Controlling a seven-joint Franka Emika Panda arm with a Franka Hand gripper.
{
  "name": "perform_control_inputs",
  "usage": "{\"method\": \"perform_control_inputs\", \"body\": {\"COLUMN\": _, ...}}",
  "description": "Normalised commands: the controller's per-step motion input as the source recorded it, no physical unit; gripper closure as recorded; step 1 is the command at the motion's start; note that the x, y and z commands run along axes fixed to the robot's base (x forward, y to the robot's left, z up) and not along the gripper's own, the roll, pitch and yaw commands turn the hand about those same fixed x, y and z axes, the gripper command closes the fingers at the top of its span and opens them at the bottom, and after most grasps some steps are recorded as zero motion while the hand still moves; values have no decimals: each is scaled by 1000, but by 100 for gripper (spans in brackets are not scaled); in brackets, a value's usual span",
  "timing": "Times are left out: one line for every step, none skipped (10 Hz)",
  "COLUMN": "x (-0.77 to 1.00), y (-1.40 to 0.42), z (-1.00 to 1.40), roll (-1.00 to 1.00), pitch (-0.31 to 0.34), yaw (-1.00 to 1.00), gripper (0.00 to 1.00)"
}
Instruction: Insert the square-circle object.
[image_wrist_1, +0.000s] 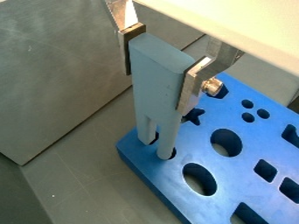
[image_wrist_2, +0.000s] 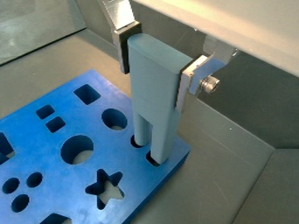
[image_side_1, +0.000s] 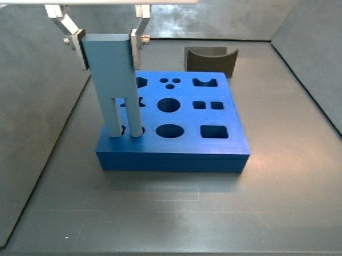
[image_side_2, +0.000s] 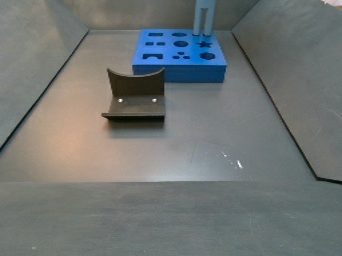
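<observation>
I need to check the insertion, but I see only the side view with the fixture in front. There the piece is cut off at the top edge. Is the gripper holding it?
Observer: Yes. In a wrist view the gripper is shut on the square-circle object, fingers on its sides.
Operator: Are its legs in the holes?
Observer: In a side view both legs end just above the blue block at its left edge.
Operator: Is the piece upright?
Observer: Yes, upright in both wrist views.
</observation>
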Motion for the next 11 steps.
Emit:
{"method": "perform_control_inputs", "body": {"x": -66, "y": 57, "z": -420, "roll": 109, "pitch": -50, "yaw": 0, "gripper": 100}}
{"method": "perform_control_inputs", "body": {"x": -71, "y": 69, "z": -389, "roll": 69, "pitch": -47, "yaw": 0, "gripper": 100}}
{"method": "perform_control_inputs", "body": {"x": 11, "y": 63, "z": -237, "roll": 91, "pitch": 0, "yaw": 0, "gripper": 100}}
{"method": "perform_control_inputs", "body": {"x": 29, "y": 0, "z": -320, "roll": 117, "pitch": 0, "yaw": 0, "gripper": 100}}
{"method": "perform_control_inputs", "body": {"x": 54, "y": 0, "z": -494, "roll": 73, "pitch": -20, "yaw": 0, "gripper": 100}}
{"method": "perform_control_inputs", "body": {"x": 203, "y": 0, "z": -494, "roll": 74, "pitch": 0, "yaw": 0, "gripper": 100}}
{"method": "perform_control_inputs", "body": {"x": 271, "y": 0, "z": -403, "roll": 97, "pitch": 21, "yaw": 0, "gripper": 100}}
{"method": "perform_control_inputs", "body": {"x": 280, "y": 0, "z": -360, "roll": 136, "pitch": 44, "yaw": -3, "gripper": 100}}
{"method": "perform_control_inputs", "body": {"x": 160, "y": 0, "z": -429, "roll": 156, "pitch": 0, "yaw": -9, "gripper": 100}}
{"method": "perform_control_inputs", "body": {"x": 0, "y": 0, "z": -611, "roll": 70, "pitch": -46, "yaw": 0, "gripper": 100}}
{"method": "perform_control_inputs", "body": {"x": 0, "y": -29, "z": -660, "roll": 64, "pitch": -80, "yaw": 0, "gripper": 100}}
